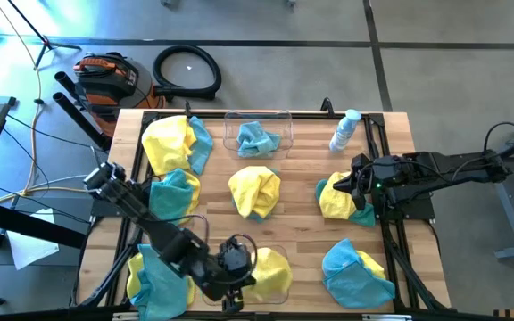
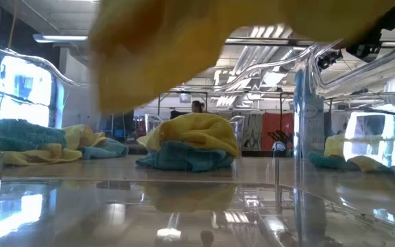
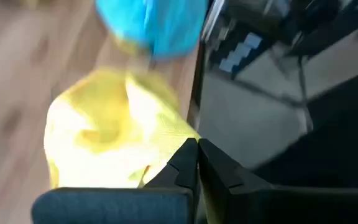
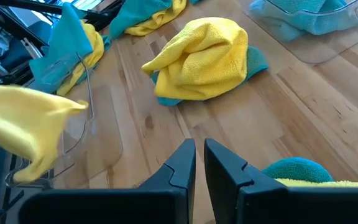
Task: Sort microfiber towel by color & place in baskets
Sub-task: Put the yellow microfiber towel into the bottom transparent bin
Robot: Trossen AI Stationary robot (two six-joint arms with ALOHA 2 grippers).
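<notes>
On the wooden counter (image 1: 297,227), seen from above, crumpled microfiber towels lie in scattered heaps of yellow and teal. At the near edge, the left end effector (image 1: 233,283) is closed on a yellow towel (image 1: 270,272) and holds it above the near clear basket (image 1: 279,251). From the camera at counter height, this towel (image 2: 184,48) hangs across the top of the view, with the basket's transparent walls (image 2: 307,123) all around. From the left wrist, the dark fingers (image 3: 191,165) meet tip to tip against the yellow cloth (image 3: 104,134).

At the far edge, a second clear basket (image 1: 282,118) holds a teal towel (image 1: 257,138). To its right stands a small light-blue-and-white bottle (image 1: 344,131); any label on it is too small to read.

A yellow-over-teal heap (image 1: 255,192) lies mid-counter. Another mixed heap (image 1: 177,143) sits at the far left, one (image 1: 175,192) lies beside the left arm, one (image 1: 159,281) sits at the near left corner, and one (image 1: 357,272) at the near right.

The right end effector (image 1: 355,185) hovers over a yellow-and-teal heap (image 1: 337,201) at the right side. From its wrist, its fingers (image 4: 182,165) stand almost closed with a thin gap, holding nothing.

On the floor beyond the counter lie a black hose coil (image 1: 186,71) and an orange-and-black device (image 1: 105,76). No writing is legible anywhere.
</notes>
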